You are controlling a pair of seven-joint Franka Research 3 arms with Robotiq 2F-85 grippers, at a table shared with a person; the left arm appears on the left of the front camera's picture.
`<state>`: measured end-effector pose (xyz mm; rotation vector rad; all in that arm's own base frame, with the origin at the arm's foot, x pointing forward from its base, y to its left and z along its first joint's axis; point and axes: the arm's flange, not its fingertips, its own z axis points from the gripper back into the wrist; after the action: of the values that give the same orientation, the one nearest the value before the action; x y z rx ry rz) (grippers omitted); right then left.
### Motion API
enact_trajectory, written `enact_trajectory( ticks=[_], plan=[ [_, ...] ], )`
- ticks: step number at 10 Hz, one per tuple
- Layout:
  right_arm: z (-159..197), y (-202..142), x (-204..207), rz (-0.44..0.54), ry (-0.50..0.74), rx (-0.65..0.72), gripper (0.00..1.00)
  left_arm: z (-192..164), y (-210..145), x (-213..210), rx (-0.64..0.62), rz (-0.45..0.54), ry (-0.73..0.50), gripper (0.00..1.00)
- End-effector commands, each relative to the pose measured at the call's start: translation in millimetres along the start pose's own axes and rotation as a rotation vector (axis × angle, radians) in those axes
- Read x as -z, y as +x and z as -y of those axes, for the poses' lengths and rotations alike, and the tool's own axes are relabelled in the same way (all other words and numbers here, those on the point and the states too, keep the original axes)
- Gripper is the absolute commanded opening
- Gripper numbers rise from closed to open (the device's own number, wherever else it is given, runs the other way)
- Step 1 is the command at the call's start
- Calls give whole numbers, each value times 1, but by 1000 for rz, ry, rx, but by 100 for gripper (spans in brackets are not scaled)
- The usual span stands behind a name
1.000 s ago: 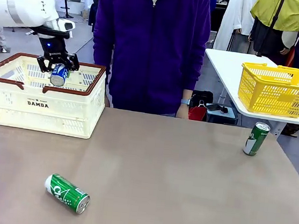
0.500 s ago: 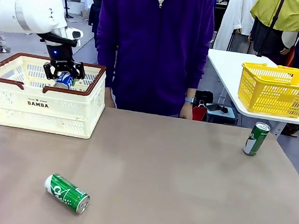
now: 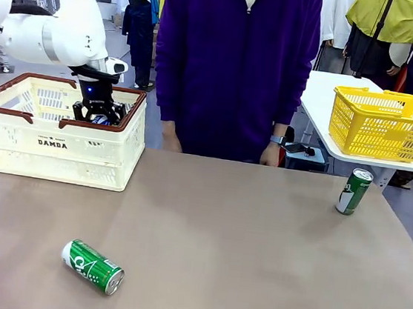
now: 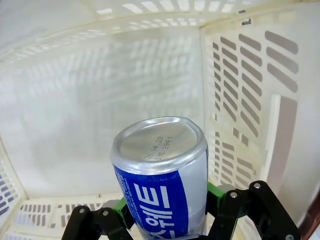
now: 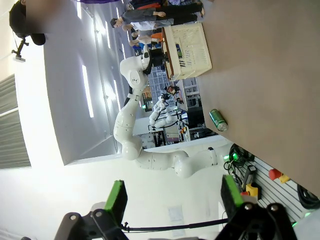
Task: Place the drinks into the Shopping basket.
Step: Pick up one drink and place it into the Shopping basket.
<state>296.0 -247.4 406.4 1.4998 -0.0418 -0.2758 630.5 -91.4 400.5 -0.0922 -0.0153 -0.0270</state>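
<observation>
One grip: left gripper [image 4: 167, 207] was clamped on the blue can [image 4: 160, 180], a green pad on each side.
Change: the gripper had dropped from above the rim to inside the Shopping basket [image 3: 52, 144], at its right end.
Can position: inside the basket walls, not released; floor contact unclear.
Right gripper [image 5: 172, 200]: jaws spread, empty.
Remaining: lying green can [image 3: 92, 266] near the table [image 3: 242, 233] front, standing green can [image 3: 354, 191] at far right.
Meaning: first drink was nearly placed; release probably due next.

Glossy metal can [image 4: 162, 170], matt plastic basket [image 4: 85, 95]
</observation>
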Motion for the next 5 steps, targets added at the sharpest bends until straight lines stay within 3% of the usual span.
enact_trajectory(
  ticks=[1,2,3,5],
  plan=[
    [-2,-1,0,2,-8,-2,100,2,12,-7,-12,-19,40,0],
    [-2,-1,0,2,-8,-2,100,-1,14,-7,-28,-23,50,57],
    [-2,-1,0,2,-8,-2,100,-5,15,-8,-47,-27,45,100],
    [-2,-1,0,2,-8,-2,100,-11,18,-10,-72,-25,77,100]
  ],
)
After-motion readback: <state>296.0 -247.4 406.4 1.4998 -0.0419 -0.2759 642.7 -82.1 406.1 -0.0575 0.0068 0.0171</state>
